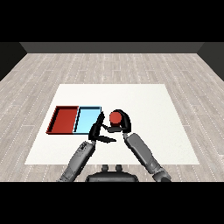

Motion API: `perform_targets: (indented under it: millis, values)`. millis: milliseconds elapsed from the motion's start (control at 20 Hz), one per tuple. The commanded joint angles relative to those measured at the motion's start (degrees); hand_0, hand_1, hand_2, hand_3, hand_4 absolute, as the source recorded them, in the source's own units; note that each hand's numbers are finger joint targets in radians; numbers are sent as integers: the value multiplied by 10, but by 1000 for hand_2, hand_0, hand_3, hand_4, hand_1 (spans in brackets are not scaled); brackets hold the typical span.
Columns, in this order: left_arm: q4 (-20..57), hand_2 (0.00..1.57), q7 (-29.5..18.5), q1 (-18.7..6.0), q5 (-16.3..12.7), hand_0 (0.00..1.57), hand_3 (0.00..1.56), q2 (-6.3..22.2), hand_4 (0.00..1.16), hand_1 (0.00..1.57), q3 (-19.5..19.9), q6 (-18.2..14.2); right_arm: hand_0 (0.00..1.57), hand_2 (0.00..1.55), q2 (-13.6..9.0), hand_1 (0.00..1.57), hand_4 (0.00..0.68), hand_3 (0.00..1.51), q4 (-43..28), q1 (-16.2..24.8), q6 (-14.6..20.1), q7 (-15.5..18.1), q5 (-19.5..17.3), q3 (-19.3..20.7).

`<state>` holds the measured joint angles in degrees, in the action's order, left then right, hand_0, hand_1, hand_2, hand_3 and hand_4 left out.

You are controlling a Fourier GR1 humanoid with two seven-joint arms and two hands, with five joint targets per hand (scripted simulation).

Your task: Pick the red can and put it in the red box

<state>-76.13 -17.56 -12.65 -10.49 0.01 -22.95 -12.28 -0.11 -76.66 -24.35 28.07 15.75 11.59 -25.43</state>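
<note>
Red can [115,117] in R hand [124,122], just right of the trays

R hand's fingers curl round the can, can upright w/ its red top showing, near the light blue tray [88,118] but outside it. Red tray [64,119] lies left of the blue one, the two touching side by side on the white table [144,105]. L hand [97,131] sits just left of the can, fingers straight & apart, holding nothing
</note>
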Motion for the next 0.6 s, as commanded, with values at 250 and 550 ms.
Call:
perform_targets:
  millis: [250,550]
  values:
    - [79,0,-47,-17,-20,0,0,0,0,0,3,21,1435,1437,1,1435,630,1376,-11,11,34,7,17,-50]
    - [73,0,-30,-46,-57,0,0,0,0,0,-32,-9,1481,1437,1,1481,621,1371,110,-53,28,106,116,-63]
